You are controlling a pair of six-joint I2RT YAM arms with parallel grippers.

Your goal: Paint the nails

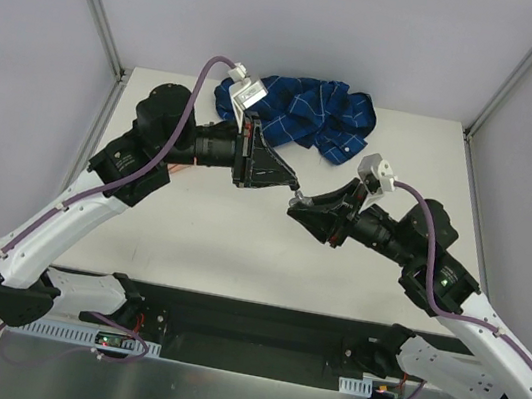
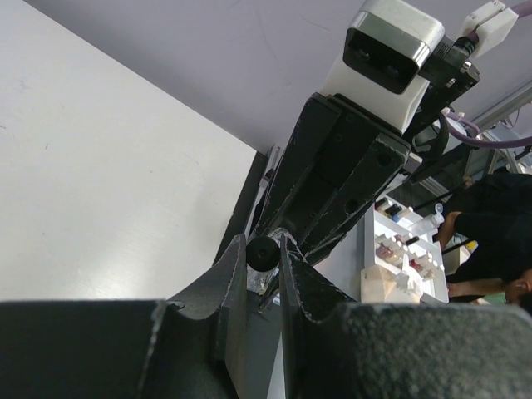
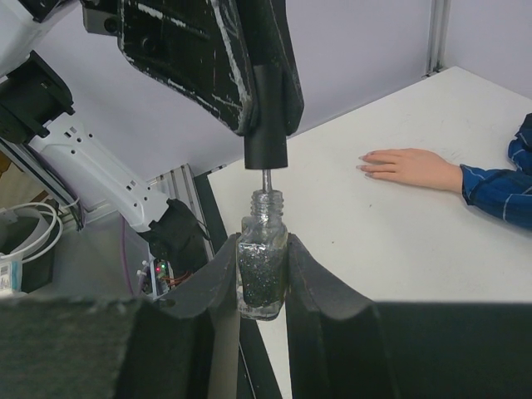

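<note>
**Top view.** The left gripper [image 1: 291,185] and right gripper [image 1: 298,205] meet tip to tip above the middle of the white table [image 1: 228,244]. A crumpled blue, white-checked shirt [image 1: 305,113] lies at the far edge. What the tips carry is too small to tell from here.

**Right wrist view.** The right gripper's two fingers [image 3: 224,274] pinch the sides of a small, upright clear glass bottle of dark glittery polish [image 3: 262,283]. Directly above its open neck, the left gripper's fingers clamp a black cylindrical cap [image 3: 266,133]. The cap's thin brush stem [image 3: 266,179] runs down into the neck. Only this view shows the peach skin-coloured dummy hand [image 3: 411,166]. It lies flat on the table, well apart from the bottle, and its blue checked sleeve [image 3: 499,191] leads off to the right. The nails [image 3: 366,166] sit at the fingertips nearest the bottle and are too small to show their finish.

**Left wrist view.** The left fingers [image 2: 229,274] are pinched on the round black end of the cap, with the right gripper facing them. Beyond the table stands a white shelf of small bottles [image 2: 399,249].
</note>
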